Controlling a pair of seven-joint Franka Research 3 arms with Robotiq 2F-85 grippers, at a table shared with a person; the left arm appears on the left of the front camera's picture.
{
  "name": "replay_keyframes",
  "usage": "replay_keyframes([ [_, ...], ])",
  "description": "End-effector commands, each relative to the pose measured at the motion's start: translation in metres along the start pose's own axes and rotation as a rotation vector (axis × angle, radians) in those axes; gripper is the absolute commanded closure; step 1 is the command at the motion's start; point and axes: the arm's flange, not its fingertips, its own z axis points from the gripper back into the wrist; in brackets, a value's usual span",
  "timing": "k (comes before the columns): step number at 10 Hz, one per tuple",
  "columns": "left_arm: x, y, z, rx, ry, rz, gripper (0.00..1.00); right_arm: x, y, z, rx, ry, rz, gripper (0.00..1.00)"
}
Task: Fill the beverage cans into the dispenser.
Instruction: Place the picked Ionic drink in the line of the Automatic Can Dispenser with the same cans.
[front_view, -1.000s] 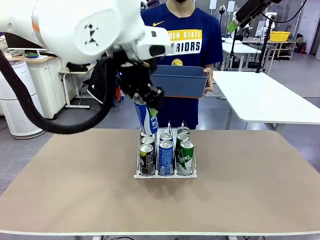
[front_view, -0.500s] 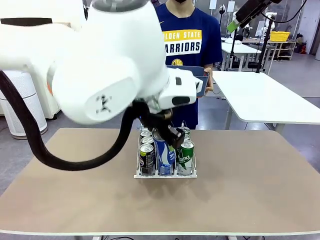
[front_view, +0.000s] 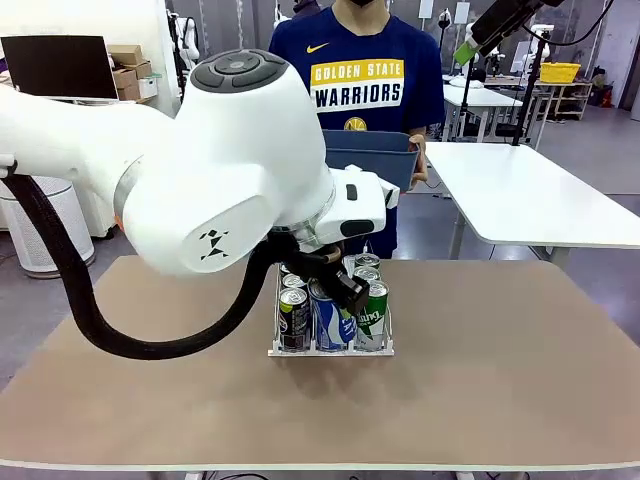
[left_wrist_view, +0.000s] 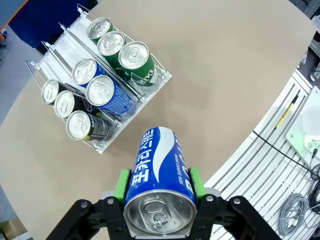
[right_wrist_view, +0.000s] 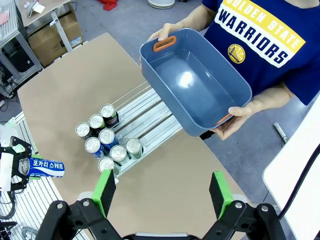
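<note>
My left gripper is shut on a blue can with white lettering, its green pads pressed to the can's sides. In the front view this held blue can hangs tilted in front of the dispenser's middle lane. The clear dispenser holds three green cans, two blue cans and three dark cans. High above the table, my right gripper stands open with nothing in it, looking down on the dispenser.
A person at the far side holds an empty blue-grey bin with both hands, also visible from above. The brown table has bare room on both sides of the dispenser. A white table stands at the back right.
My left arm has swung down and towards the camera with the blue can, from above the dispenser's back to low at its front. The right gripper stays open.
</note>
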Motion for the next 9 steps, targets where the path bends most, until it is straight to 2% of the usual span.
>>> replay_keyframes([
  [1, 0.001, -0.004, 0.011, 0.022, -0.010, -0.009, 0.43, -0.001, 0.000, 0.001, 0.000, -0.002, 0.000, 0.00],
  [3, 0.000, -0.002, 0.004, 0.003, -0.005, -0.005, 0.43, -0.001, 0.000, 0.001, 0.000, -0.002, 0.000, 0.00],
  [5, 0.000, 0.012, -0.024, -0.074, -0.024, -0.068, 0.43, -0.001, 0.000, 0.001, 0.000, -0.002, 0.000, 0.00],
  [7, 0.002, 0.010, -0.045, -0.064, -0.033, -0.067, 0.43, -0.001, 0.000, 0.001, 0.000, -0.002, 0.000, 0.00],
  [9, -0.007, 0.024, -0.057, -0.070, -0.015, -0.066, 0.43, -0.001, 0.000, 0.001, 0.000, -0.002, 0.000, 0.00],
])
